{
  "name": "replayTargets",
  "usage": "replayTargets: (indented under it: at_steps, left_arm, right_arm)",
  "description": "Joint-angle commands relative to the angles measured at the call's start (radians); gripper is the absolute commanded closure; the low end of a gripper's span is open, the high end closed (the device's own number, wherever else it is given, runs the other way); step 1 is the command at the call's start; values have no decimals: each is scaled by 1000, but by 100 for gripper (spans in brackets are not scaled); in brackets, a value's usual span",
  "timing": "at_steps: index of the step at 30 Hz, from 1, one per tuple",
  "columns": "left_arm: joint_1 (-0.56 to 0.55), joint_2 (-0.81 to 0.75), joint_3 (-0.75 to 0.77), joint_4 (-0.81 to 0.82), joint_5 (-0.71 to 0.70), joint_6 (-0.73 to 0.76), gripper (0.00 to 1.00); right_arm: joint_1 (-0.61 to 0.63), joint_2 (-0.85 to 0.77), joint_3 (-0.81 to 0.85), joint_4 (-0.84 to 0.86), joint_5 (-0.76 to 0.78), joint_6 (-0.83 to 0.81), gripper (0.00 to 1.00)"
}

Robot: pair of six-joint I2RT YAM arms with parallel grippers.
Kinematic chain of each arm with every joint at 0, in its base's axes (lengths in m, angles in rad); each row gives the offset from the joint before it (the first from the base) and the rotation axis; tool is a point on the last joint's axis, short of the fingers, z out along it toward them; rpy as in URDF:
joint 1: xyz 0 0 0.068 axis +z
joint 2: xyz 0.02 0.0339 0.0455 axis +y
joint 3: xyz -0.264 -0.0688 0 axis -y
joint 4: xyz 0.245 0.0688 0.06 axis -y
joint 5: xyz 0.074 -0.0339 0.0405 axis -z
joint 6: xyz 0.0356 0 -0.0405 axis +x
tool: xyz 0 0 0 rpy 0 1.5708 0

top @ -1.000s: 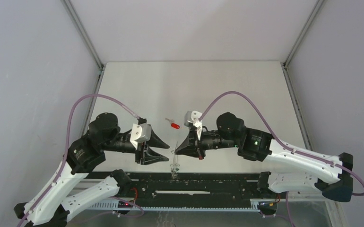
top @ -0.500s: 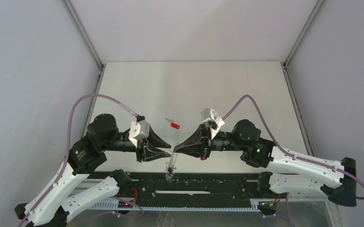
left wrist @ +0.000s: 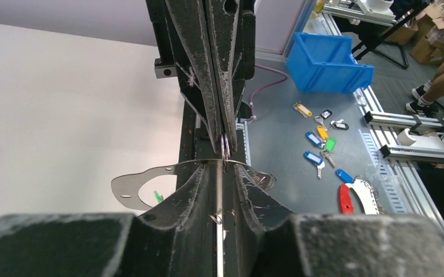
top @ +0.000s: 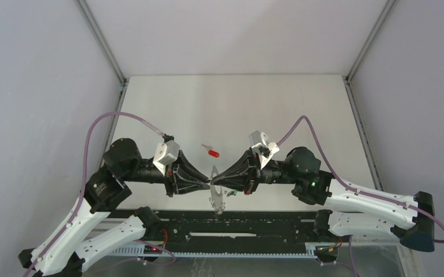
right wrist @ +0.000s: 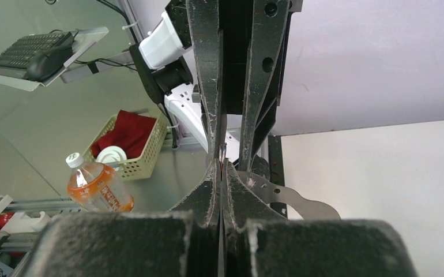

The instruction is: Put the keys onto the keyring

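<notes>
1. The left gripper (top: pixel 207 182) points at the keyring from its left, tip to tip with the other arm. Its fingers are drawn almost together about the keyring's flat metal tab (right wrist: pixel 292 199). I cannot tell whether they truly pinch it.
2. The red key (top: pixel 211 153) lies on the table (top: pixel 237 109) just beyond the keyring, not yet threaded.
3. The keyring (left wrist: pixel 225 149) hangs above the table between the two tips, with its small wire ring uppermost and the tab curving away below.
4. The green key (left wrist: pixel 158 197) hangs from the keyring above the table, glimpsed through a hole in the tab.
5. The right gripper (top: pixel 218 180) meets the keyring from its right, fingers pressed together on the wire ring.
6. The step appears to be passing the keyring from the right gripper to the left. Keep the right clamp firm and move the left only slightly. Pulling the arms apart could twist the ring or slip it free. One arm must later let go to fetch a key.
</notes>
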State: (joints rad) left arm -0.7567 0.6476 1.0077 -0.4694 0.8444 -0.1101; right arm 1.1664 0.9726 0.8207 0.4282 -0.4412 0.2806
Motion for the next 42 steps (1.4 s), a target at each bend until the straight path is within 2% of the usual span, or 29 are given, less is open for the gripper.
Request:
replayTargets:
  at_steps: [1, 6, 8, 10, 11, 14, 15, 17, 20, 24, 26, 31, 42]
  left_arm:
    - [7, -2, -5, 57, 44, -43, 75]
    - [6, -9, -14, 60, 65, -40, 77]
    - [7, -9, -13, 60, 45, -36, 84]
    - [8, -9, -14, 60, 34, -34, 96]
    - [7, -11, -15, 53, 25, -29, 99]
    - [8, -11, -10, 5, -19, 8, 100]
    - [8, -12, -7, -15, -32, 28, 100]
    - [7, -9, 0, -56, -55, 72, 100]
    - [8, -8, 7, -103, -78, 108, 100]
    - [7, -1, 18, -126, -85, 156, 100]
    - [8, 7, 29, -140, -94, 167, 100]
    - [8, 27, 51, -165, -87, 187, 100]
    - [8, 35, 57, -171, -70, 184, 100]
  right_arm:
    - [-4, 9, 5, 94, -12, 24, 100]
    - [-4, 9, 5, 88, -10, 25, 100]
    - [-1, 12, 5, 92, -13, 27, 100]
    - [-2, 12, 5, 94, -14, 28, 100]
    - [-2, 11, 5, 94, -16, 28, 100]
    - [-4, 6, 12, 73, -20, 31, 100]
    - [-8, 6, 27, 42, -27, 32, 96]
    - [-28, 5, 75, -66, -52, 24, 80]
    - [-61, 6, 176, -290, -73, -27, 65]
    - [-89, 47, 329, -607, -90, -125, 51]
    - [-90, 84, 401, -718, -88, -174, 48]
    - [-73, 179, 539, -891, -79, -266, 48]
    - [-28, 285, 666, -999, -78, -367, 56]
